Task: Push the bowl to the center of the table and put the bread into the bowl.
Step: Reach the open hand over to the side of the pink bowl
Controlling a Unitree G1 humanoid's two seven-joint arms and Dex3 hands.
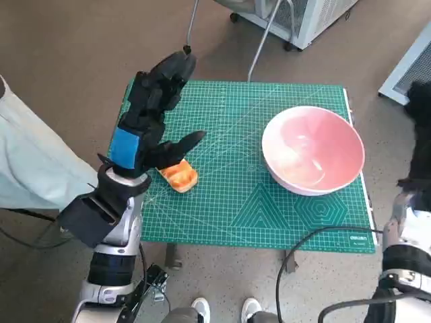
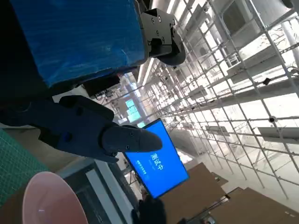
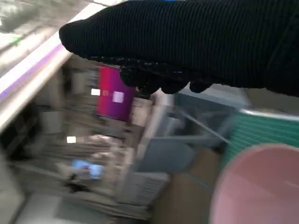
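I see the bowl (image 1: 313, 149) near the table's (image 1: 283, 222) right edge, unpushed, the bread (image 1: 179, 176) under my spread, empty left hand (image 1: 151, 114). My right hand (image 1: 421, 121) must nudge it; its fingers I cannot judge.

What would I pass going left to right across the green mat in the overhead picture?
Left hand raised over the mat's left side → bread lying on the green mat → pink bowl near the right edge → right hand just off the mat's right side.
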